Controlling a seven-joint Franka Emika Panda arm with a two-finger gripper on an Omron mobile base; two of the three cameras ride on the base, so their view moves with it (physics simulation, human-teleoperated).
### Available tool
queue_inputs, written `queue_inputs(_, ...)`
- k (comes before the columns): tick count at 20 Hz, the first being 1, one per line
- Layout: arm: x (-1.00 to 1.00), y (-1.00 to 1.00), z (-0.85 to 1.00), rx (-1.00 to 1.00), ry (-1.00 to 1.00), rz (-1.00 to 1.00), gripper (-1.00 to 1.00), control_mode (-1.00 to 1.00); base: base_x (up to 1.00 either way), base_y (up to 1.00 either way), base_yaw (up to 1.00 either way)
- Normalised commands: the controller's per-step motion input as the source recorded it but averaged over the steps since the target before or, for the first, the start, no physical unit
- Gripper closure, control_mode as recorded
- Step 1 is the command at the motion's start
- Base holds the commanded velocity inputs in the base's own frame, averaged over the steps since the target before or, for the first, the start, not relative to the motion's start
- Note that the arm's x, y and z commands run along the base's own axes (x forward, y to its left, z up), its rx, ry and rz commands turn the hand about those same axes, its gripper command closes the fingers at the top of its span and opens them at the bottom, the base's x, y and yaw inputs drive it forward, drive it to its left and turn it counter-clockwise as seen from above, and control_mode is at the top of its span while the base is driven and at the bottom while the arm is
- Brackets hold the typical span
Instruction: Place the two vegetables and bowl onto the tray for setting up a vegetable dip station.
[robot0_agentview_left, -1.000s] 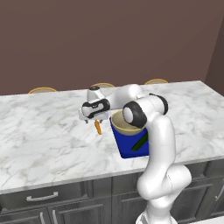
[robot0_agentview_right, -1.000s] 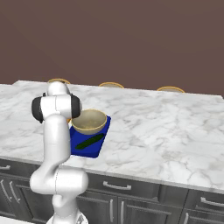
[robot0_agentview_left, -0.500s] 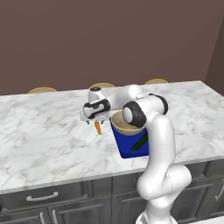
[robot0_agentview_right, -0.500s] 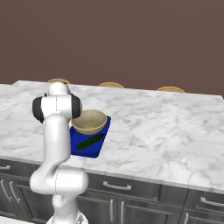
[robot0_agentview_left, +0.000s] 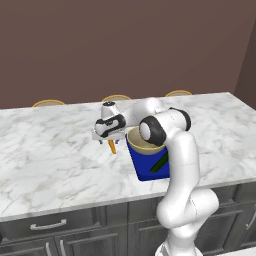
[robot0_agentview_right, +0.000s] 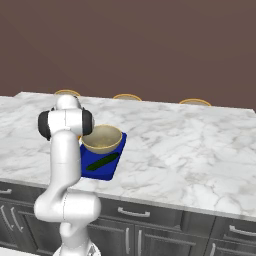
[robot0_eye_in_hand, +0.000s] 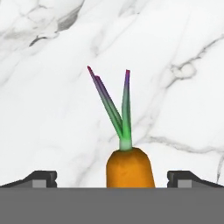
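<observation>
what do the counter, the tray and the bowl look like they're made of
Counter: looks like polished marble, white with grey veining.
Tray: flat, even deep blue with no grain, possibly plastic or painted metal.
Bowl: tan outside with a mottled grey-beige inside, suggesting glazed ceramic, though the render leaves this open.

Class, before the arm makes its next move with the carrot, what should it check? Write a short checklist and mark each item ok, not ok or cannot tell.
1. Carrot hangs at the pincer, above the counter: ok.
2. Fingertips actually clamped on the carrot: cannot tell.
3. Bowl already on the tray: ok.
4. Cucumber already on the tray: ok.
5. Carrot on the tray: not ok; it hangs beside it.
6. Free blue floor left for the carrot: ok, beside the cucumber.
</observation>
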Motion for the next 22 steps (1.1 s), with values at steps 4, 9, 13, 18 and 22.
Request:
queue_inputs(4,0.0,0.0,-0.12,0.0,0.0,0.0,-1.0,-1.0,0.0,0.0,0.0)
queue_inputs(9,0.0,0.0,-0.14,0.0,0.0,0.0,-1.0,-1.0,0.0,0.0,0.0)
queue_inputs(13,-0.03,0.0,-0.19,0.0,0.0,0.0,-1.0,-1.0,0.0,0.0,0.0)
queue_inputs(18,0.0,0.0,-0.06,0.0,0.0,0.0,1.0,-1.0,0.0,0.0,0.0)
queue_inputs(22,0.0,0.0,0.0,0.0,0.0,0.0,1.0,-1.0,0.0,0.0,0.0)
